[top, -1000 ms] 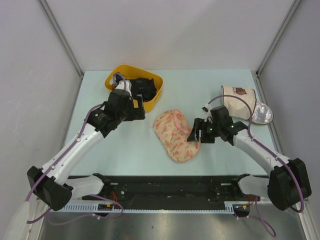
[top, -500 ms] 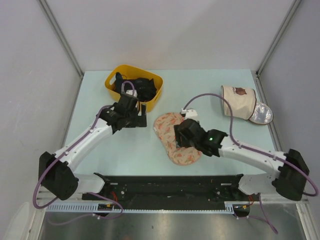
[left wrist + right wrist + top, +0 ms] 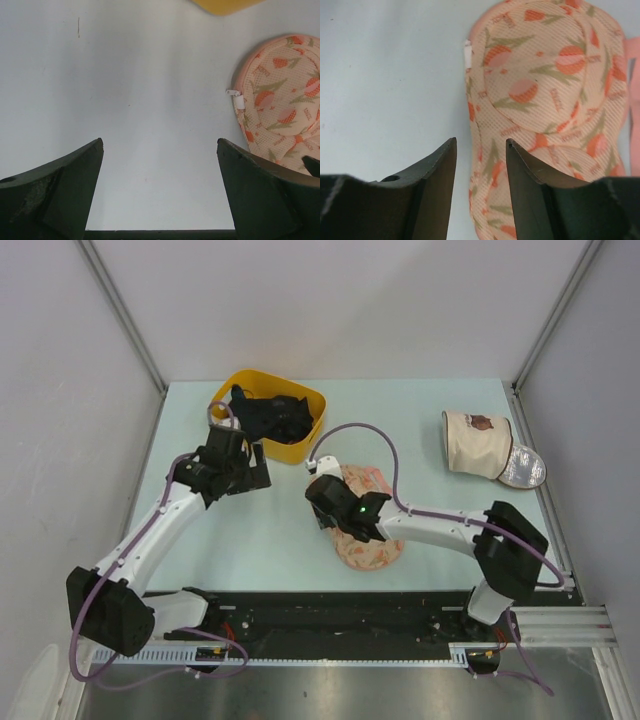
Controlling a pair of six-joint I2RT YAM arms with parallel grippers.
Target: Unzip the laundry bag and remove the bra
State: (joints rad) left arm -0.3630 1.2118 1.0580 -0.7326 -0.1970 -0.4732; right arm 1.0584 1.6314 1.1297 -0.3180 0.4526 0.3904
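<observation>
- Pale green table [image 3: 260, 540]; both arms reach over it
- yellow bin [image 3: 287, 450] far left; dark clothes [image 3: 270, 415] inside
- laundry bag [image 3: 368, 550] lies closed, mid-table
- left gripper [image 3: 160, 142]: fingers wide apart over bare table
- right gripper [image 3: 480, 141]: fingers narrowly apart over the bag's edge, holding nothing

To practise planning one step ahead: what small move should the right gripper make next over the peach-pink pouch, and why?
Probably ease the right gripper forward onto the small white zip pull and close: the peach-pink printed mesh laundry bag looks zipped shut, and the pull lies ahead of the parted jaws.
</observation>
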